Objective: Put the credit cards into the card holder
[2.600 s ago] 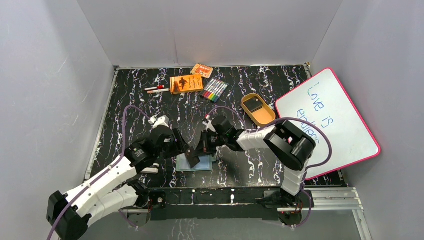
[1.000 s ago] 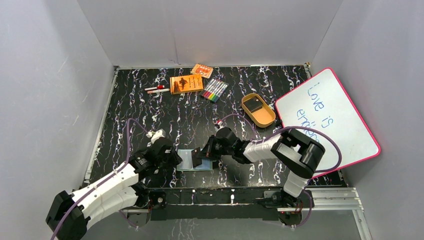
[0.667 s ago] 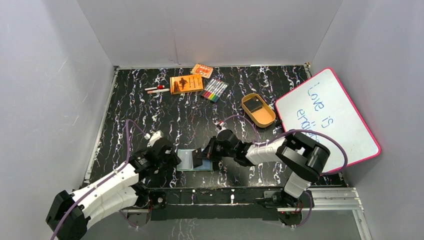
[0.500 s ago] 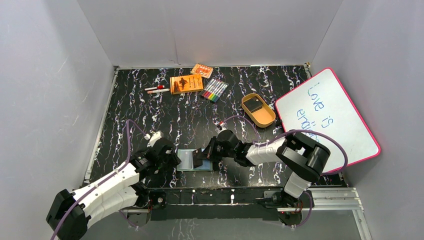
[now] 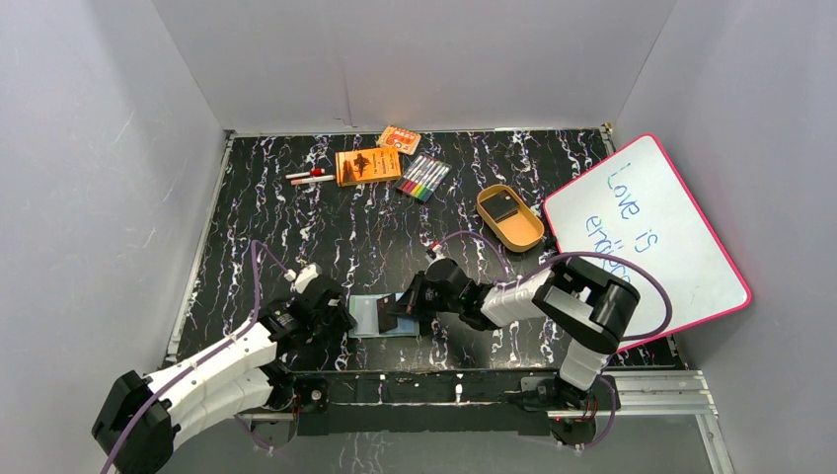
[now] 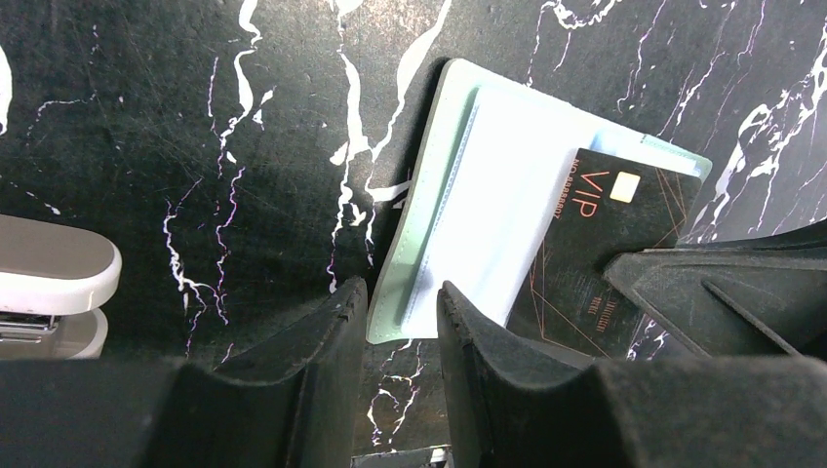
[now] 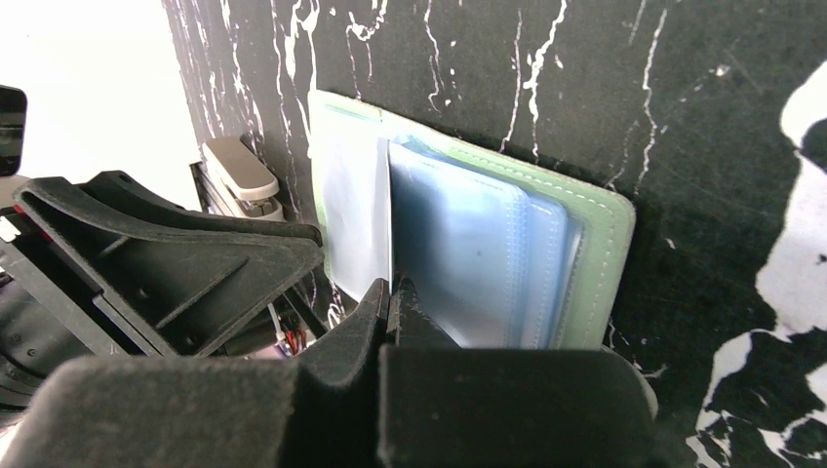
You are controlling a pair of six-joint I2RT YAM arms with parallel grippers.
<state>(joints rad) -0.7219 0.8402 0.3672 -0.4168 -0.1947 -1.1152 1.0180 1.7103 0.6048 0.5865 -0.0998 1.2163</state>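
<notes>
the card holder (image 6: 458, 195) lies open and flat on the black marbled desk (image 6: 195, 117), near its front edge between the two arms, with its pale blue sleeves facing up. the left fingers (image 6: 312, 370) stand a little apart, one on each side of the holder's near corner, with bare desk showing in the gap, so they are not clamped on it. the right fingers (image 7: 346, 336) are pressed tight together over the sleeves. they seem to pinch the right edge of a black credit card (image 6: 595, 263) marked "vip" with a gold chip, though the contact itself is hidden behind the finger in the left wrist view. the card lies slanted across the holder's right half, its left edge over the sleeves. farther back on the right, a tan oval tray (image 5: 521, 237) holds a small dark thing, too small to make out. just beside the tray leans a pink-rimmed whiteboard (image 5: 681, 257).
</notes>
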